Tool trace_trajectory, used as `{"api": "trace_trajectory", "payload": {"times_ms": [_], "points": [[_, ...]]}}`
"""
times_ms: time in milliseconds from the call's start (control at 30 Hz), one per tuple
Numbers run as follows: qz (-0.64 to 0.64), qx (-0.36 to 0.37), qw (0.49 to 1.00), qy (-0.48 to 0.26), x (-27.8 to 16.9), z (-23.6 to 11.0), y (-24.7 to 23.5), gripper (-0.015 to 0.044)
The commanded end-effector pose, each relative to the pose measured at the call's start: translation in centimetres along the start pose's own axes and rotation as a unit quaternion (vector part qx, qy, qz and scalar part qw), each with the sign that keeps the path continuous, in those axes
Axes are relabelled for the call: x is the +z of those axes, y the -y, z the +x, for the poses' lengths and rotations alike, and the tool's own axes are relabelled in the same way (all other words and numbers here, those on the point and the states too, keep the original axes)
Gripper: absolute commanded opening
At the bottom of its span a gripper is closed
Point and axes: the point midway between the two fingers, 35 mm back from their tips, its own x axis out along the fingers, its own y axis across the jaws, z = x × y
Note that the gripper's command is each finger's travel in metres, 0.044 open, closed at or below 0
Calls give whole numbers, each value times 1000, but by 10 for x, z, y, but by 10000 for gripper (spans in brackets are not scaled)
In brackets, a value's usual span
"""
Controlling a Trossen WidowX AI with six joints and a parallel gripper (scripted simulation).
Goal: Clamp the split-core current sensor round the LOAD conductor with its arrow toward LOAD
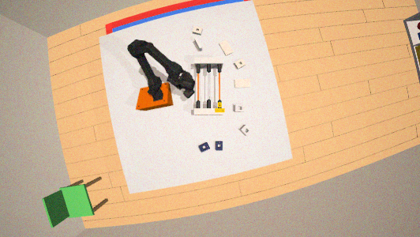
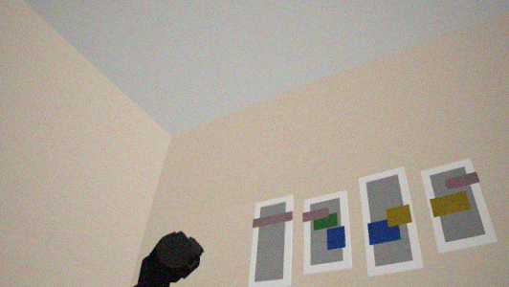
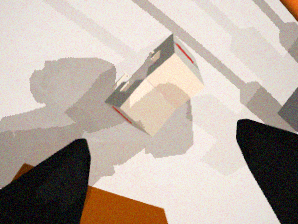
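Observation:
The cream split-core sensor (image 3: pixel 160 90) with thin red marks shows only in the wrist view. It sits tilted on the white mat, free of both fingers and not around any conductor. My gripper (image 3: pixel 162 139) (image 1: pixel 189 90) is open, with its dark fingers spread wide on either side below the sensor. In the top view the gripper hovers just left of the conductor rack (image 1: pixel 208 111) and hides the sensor. The rack holds three conductors; the right orange one (image 1: pixel 219 84) ends at the yellow LOAD marker (image 1: pixel 219 110).
The arm's orange base (image 1: pixel 153 98) stands left of the rack. Several white blocks (image 1: pixel 241 83) lie right of and behind the rack. Two dark blue blocks (image 1: pixel 204 147) lie in front of it. A green chair (image 1: pixel 69 203) stands off the mat.

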Motion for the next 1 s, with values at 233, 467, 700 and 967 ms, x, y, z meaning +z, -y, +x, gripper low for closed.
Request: {"api": "trace_trajectory", "payload": {"times_ms": [233,467,700,967], "points": [[-321,55,945,-21,7,4,13,320],[-321,54,945,-21,7,15,13,320],[-321,54,945,-21,6,26,13,320],[-321,54,945,-21,6,40,11,320]]}}
